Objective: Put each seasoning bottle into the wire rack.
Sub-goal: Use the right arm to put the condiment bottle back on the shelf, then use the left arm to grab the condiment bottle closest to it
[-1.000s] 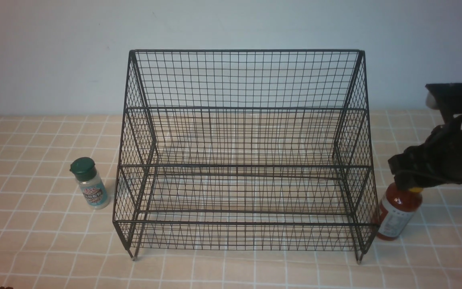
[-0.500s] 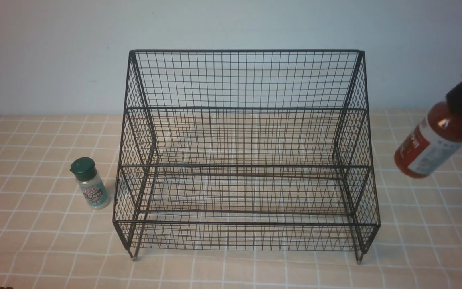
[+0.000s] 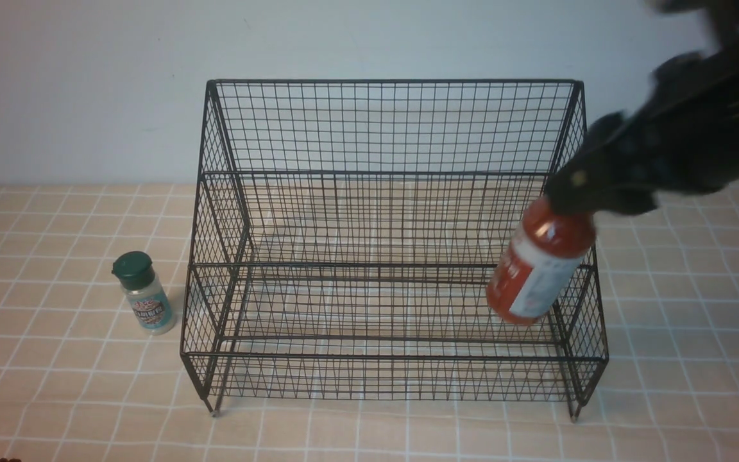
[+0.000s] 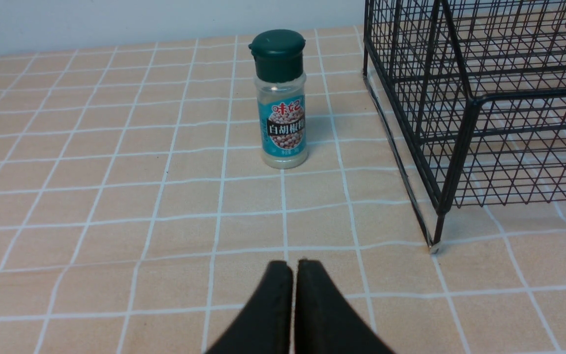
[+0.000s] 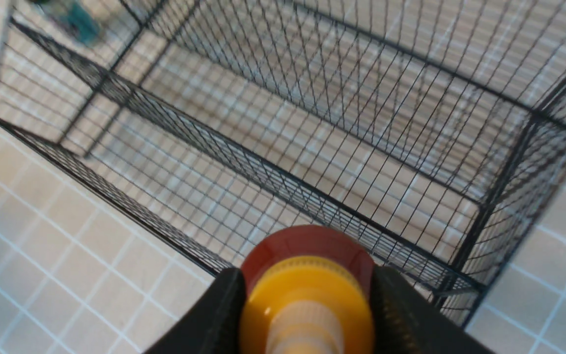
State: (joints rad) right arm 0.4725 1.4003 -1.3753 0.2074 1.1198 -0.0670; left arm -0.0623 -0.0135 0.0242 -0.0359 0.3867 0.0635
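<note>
Currently carried: red sauce bottle (image 3: 539, 269), likely rigid, slick; take at neck.
Right gripper (image 5: 307, 300): clamps neck.
Left gripper (image 4: 293, 275): closed, empty.

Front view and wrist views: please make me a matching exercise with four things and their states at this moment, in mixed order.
Things:
1 red sauce bottle
2 green-capped shaker
3 left gripper
4 wire rack

States:
a shut, holding nothing
b black mesh, on short legs
c clamped at the cap by the right gripper, tilted in the air
d upright, beside the rack's left side

Pairs: 1-c, 2-d, 3-a, 4-b
</note>
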